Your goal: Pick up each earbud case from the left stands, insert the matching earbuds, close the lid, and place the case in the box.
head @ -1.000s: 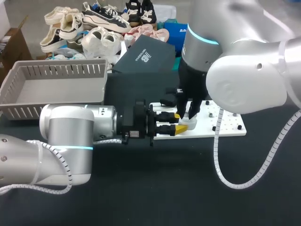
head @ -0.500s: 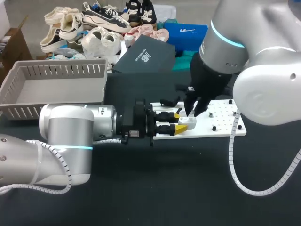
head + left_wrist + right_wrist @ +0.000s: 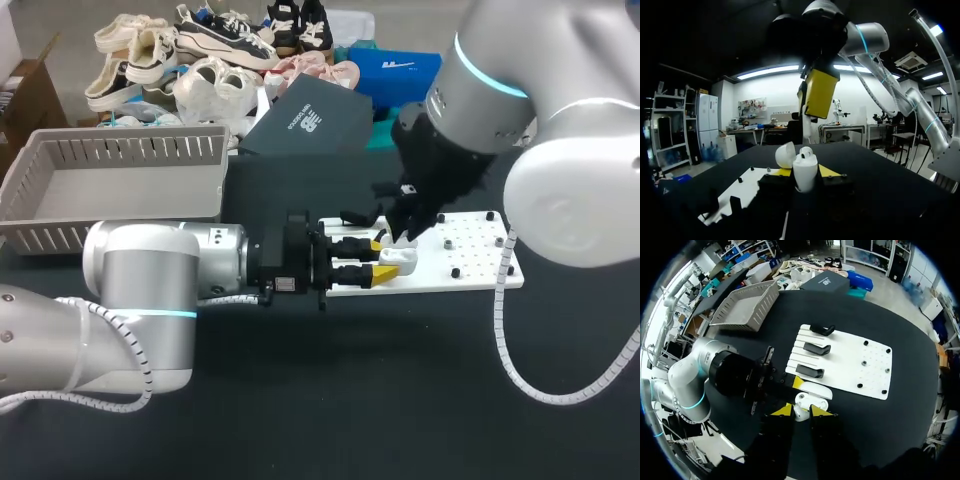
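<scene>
A white earbud case (image 3: 400, 262) with its lid (image 3: 786, 155) swung open stands upright between my left gripper's (image 3: 378, 262) yellow fingertips (image 3: 827, 171), which are shut on its body (image 3: 805, 174). A white earbud (image 3: 806, 152) sits in the case's top. The case is held over the near left corner of the white stand board (image 3: 470, 262). My right gripper (image 3: 402, 228) hangs a little above the case, fingers pointing down. In the right wrist view its tips (image 3: 821, 411) stand a narrow gap apart with the case (image 3: 811, 401) below them, and I see a white earbud held between them.
Three black stands (image 3: 816, 348) sit on the board's left half, with small black pegs (image 3: 863, 362) on its right half. A grey slatted basket (image 3: 60, 185) stands at the back left. A dark shoe box (image 3: 300, 120) and several shoes lie behind.
My right gripper has lifted off the open case, and its arm has swung up and to the right. The left arm and the case have stayed put.
</scene>
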{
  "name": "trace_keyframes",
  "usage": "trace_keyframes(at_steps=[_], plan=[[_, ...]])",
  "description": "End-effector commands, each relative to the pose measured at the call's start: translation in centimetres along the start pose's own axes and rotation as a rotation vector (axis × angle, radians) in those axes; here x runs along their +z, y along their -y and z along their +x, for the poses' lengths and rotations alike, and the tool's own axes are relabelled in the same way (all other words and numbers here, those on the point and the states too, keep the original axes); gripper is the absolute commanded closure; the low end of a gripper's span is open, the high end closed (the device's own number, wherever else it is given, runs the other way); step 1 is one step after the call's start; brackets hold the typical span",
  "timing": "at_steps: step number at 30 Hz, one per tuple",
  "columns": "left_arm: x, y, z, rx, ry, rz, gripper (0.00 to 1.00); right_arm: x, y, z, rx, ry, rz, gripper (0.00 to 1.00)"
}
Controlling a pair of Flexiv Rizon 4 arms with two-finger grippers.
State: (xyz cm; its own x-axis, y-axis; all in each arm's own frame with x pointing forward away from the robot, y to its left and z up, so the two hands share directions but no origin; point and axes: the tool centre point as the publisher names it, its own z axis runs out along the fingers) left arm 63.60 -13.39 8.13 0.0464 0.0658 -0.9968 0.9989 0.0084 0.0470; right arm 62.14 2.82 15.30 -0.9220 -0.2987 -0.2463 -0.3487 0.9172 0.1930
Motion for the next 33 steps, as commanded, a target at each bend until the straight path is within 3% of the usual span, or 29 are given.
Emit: trace_keyframes(at_steps=[1,8,33], plan=[[0.0,0.2,0.0,0.002,0.001,-0.005,1.00,-0.1,-0.1,-0.7,-0.033,-0.038,0.000,1.00],[0.0,0.2,0.0,0.002,0.001,-0.005,1.00,0.0,0.3,-0.6,-0.091,-0.060,0.009,1.00],[0.0,0.2,0.0,0.002,0.001,-0.005,1.00,1.3,0.4,-0.2,-0.098,-0.092,0.036,1.00]])
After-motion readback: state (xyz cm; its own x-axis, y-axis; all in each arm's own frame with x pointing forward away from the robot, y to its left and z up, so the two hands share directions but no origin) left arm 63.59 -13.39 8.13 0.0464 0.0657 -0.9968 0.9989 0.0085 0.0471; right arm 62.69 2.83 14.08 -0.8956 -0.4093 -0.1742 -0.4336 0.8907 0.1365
